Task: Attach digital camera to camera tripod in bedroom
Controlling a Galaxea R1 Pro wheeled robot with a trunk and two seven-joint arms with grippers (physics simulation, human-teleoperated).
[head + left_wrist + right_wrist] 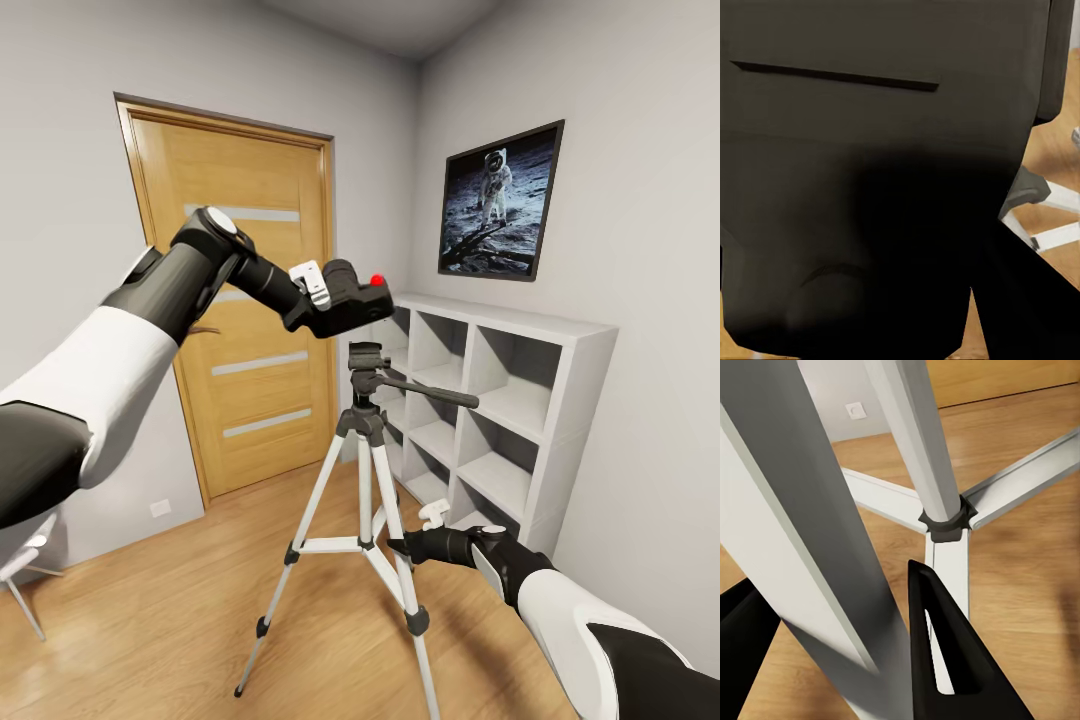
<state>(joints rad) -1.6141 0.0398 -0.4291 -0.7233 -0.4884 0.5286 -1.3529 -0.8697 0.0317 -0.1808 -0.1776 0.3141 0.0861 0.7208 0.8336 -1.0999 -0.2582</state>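
My left gripper (pixel 322 300) is shut on the black digital camera (pixel 350 293), which hangs tilted just above the camera tripod's dark grey head (pixel 367 362). A small gap separates camera and head. The left wrist view has the camera's dark body (pixel 870 150) close up, with a pale tripod part (pixel 1050 199) beyond it. The tripod stands on the wood floor, its pan handle (pixel 435 392) pointing right. Low down, my right gripper (pixel 408 545) is closed around a silver-white leg (pixel 817 585), with a black finger (pixel 949 660) on either side of it.
An oak door (pixel 240 350) stands behind the tripod. A white cube shelf (pixel 500 400) lines the right wall under an astronaut picture (pixel 500 200). A white chair's leg (pixel 25 580) shows at the lower left. Wood floor (pixel 150 620) spreads in front.
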